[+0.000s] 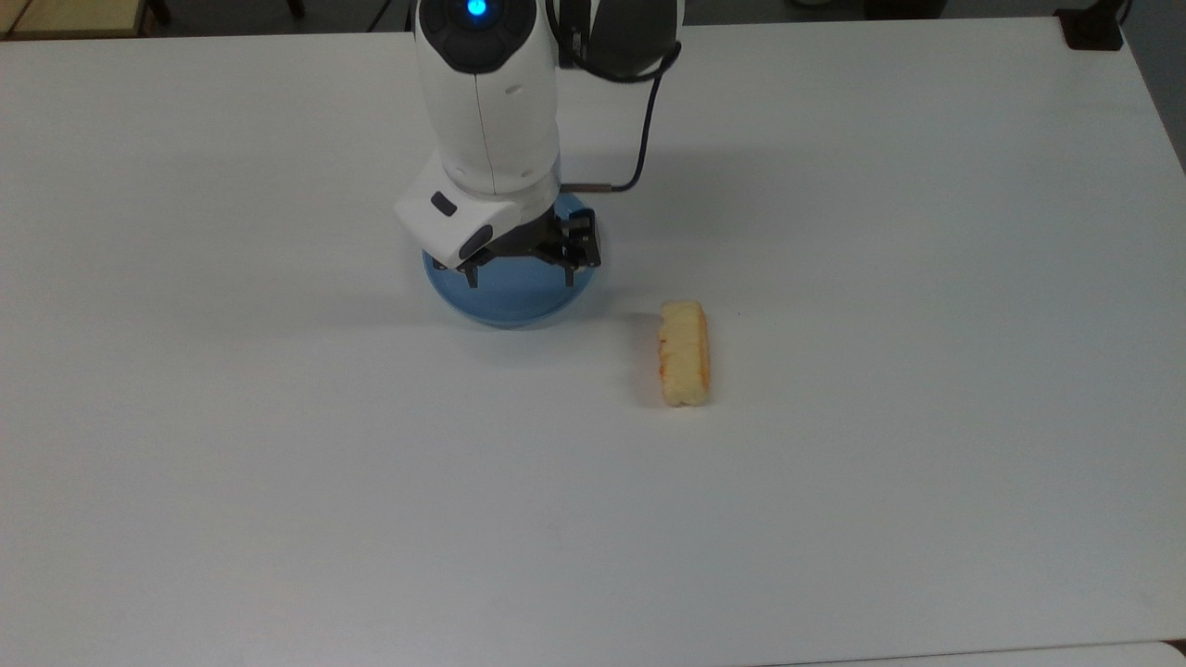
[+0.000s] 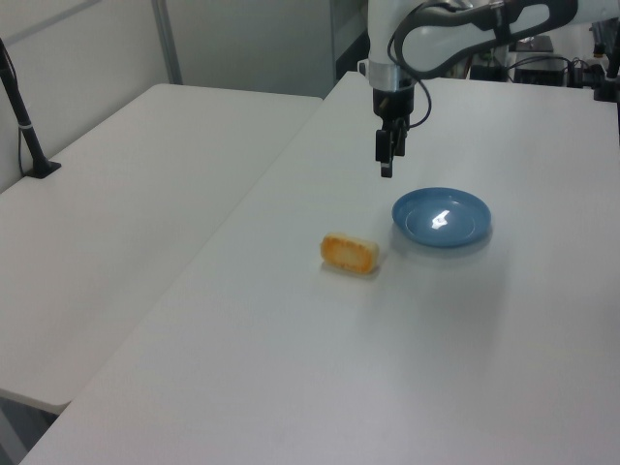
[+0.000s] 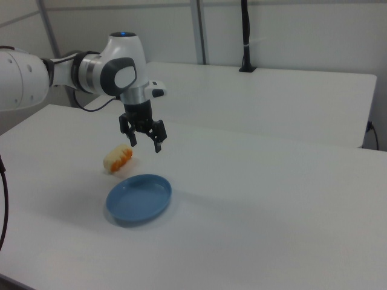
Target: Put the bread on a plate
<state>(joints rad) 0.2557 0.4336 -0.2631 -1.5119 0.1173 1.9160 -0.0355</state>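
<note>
The bread (image 1: 686, 354) lies on its side on the white table, a short way off the plate toward the top view's right, touching neither plate nor gripper. Its orange top faces the top view's left. The light-blue plate (image 1: 505, 306) holds nothing. My gripper (image 1: 521, 276) hangs open and empty above the plate. In the left view the bread (image 2: 350, 254) rests left of and nearer than the plate (image 2: 455, 228), with the gripper (image 2: 386, 165) high above the plate's left edge. The right view has the gripper (image 3: 146, 145) over the plate (image 3: 139, 199) and the bread (image 3: 118, 158) beyond it.
A black cable (image 1: 639, 139) loops from the arm over the table behind the plate. A second white table (image 2: 145, 194) stands alongside, with a black post (image 2: 24, 126) on it. A dark object (image 1: 1093, 28) sits at the table's far right corner in the top view.
</note>
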